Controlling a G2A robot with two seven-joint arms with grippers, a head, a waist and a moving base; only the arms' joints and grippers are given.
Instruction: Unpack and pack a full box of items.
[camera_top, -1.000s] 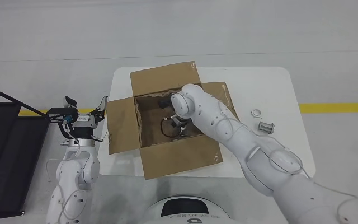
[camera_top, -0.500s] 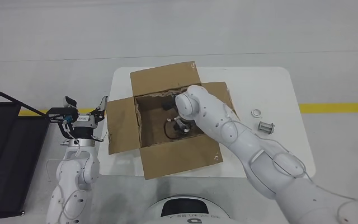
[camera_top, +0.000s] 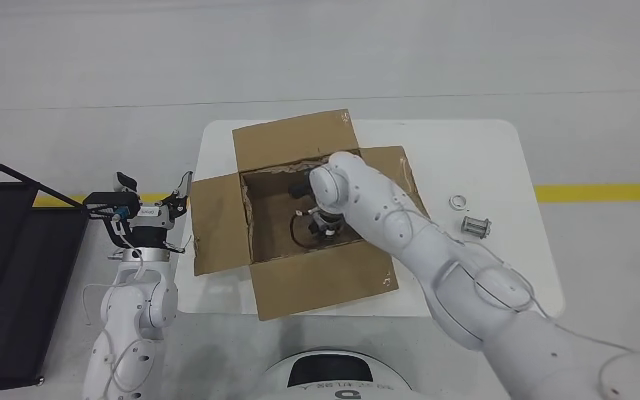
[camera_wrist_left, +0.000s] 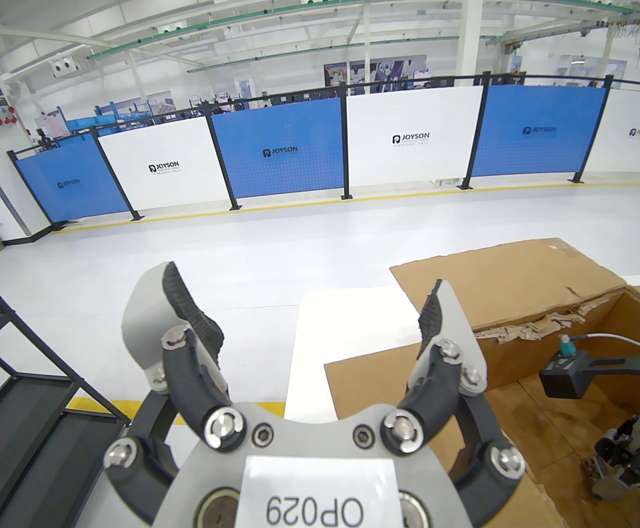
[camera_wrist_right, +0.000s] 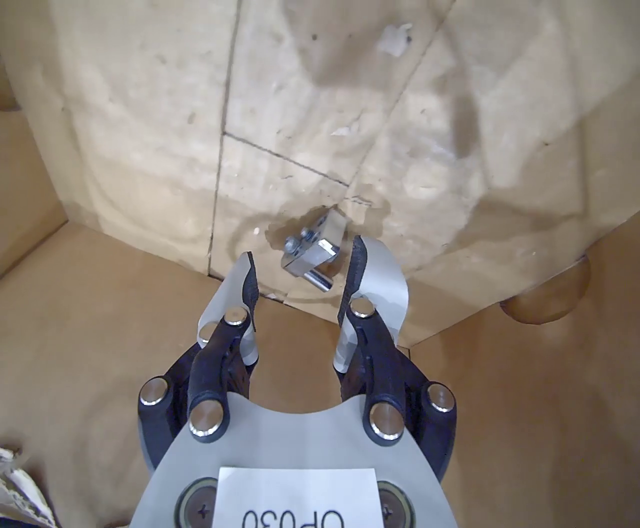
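Two grippers, the left spread wide, the right about half open. Your right gripper hangs deep inside the cardboard box at the centre of the top view, straddling a small metal part that lies on the pale box floor, with brown walls close on every side. Your left gripper sits off the table at frame left, just beyond the box's outer flap. A metal ring and a cylinder lie near each other on the table's right side.

the right arm hides much of the box's inside | by the table's right edge, small metal bits too tiny for us to name
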